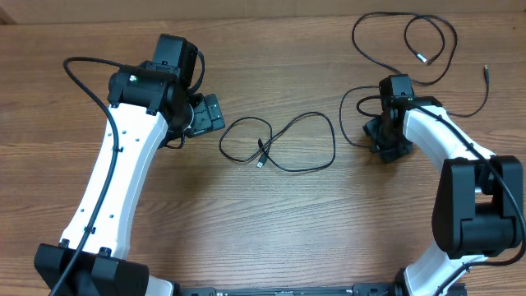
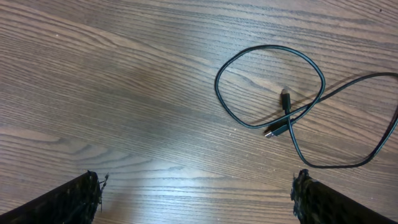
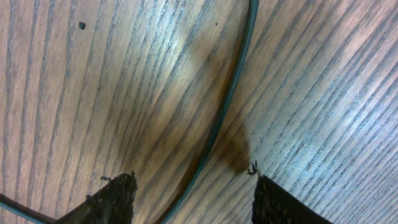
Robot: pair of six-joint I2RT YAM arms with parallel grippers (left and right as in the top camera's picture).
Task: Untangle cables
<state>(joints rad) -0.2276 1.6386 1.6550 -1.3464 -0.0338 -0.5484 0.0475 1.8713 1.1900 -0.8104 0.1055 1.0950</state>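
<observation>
One thin black cable (image 1: 288, 140) lies in loose loops at the table's middle, its two plug ends (image 1: 261, 158) crossing near each other. In the left wrist view that same cable (image 2: 249, 59) lies ahead and to the right. My left gripper (image 1: 212, 113) (image 2: 196, 200) stands wide open to the left of it, with only bare wood between its fingers. A second cable (image 1: 403, 37) curls at the far right. My right gripper (image 1: 385, 144) (image 3: 193, 199) is low over a strand of it (image 3: 231, 93), which passes between the open fingers (image 3: 115, 199) with a gap on each side.
The table is bare brown wood (image 1: 271, 238). The left arm's thick black wire (image 1: 82, 74) arches out at the far left. The second cable's loose ends (image 1: 486, 71) lie near the right edge, behind the right arm (image 1: 460, 164).
</observation>
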